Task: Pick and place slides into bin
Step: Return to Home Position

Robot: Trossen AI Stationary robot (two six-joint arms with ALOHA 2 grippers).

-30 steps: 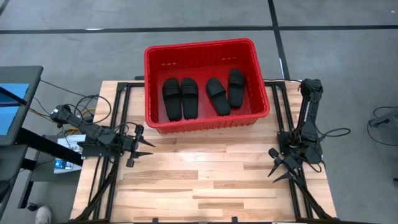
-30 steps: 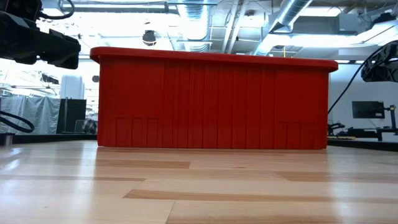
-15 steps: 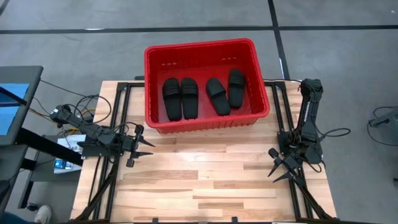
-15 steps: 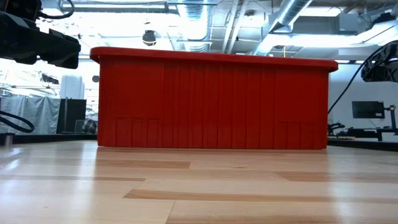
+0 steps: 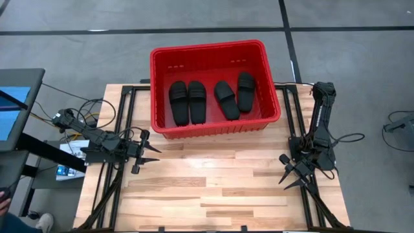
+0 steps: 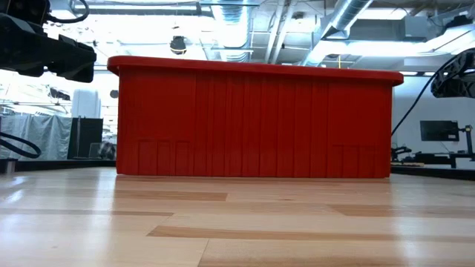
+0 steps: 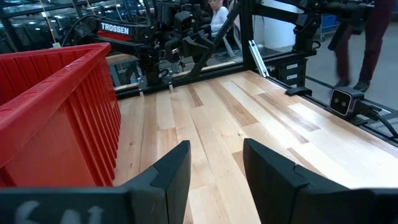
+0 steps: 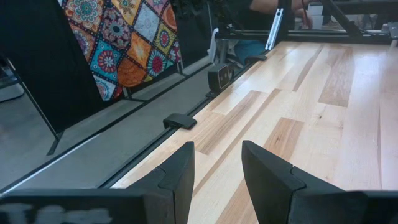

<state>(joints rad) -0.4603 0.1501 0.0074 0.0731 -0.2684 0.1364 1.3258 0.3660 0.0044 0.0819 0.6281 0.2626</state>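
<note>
Several black slides [image 5: 212, 98] lie flat on their soles, side by side, on the floor of the red bin [image 5: 159, 84], which stands at the table's far middle. In the low view only the bin's near wall [image 6: 252, 122] shows. My left gripper [image 5: 152, 155] hovers open at the table's left edge, near the bin's near left corner, pointing level toward the right. My right gripper [image 5: 289, 176] hovers open at the table's right edge, pointing toward the near left. Nothing lies between either pair of fingers [image 7: 168, 177] [image 8: 177, 177].
Black frame rails [image 5: 126, 123] run along both sides of the table. Bare wooden tabletop [image 5: 220, 181] spreads between the two arms, in front of the bin. People show in the room beyond the table in the left wrist view.
</note>
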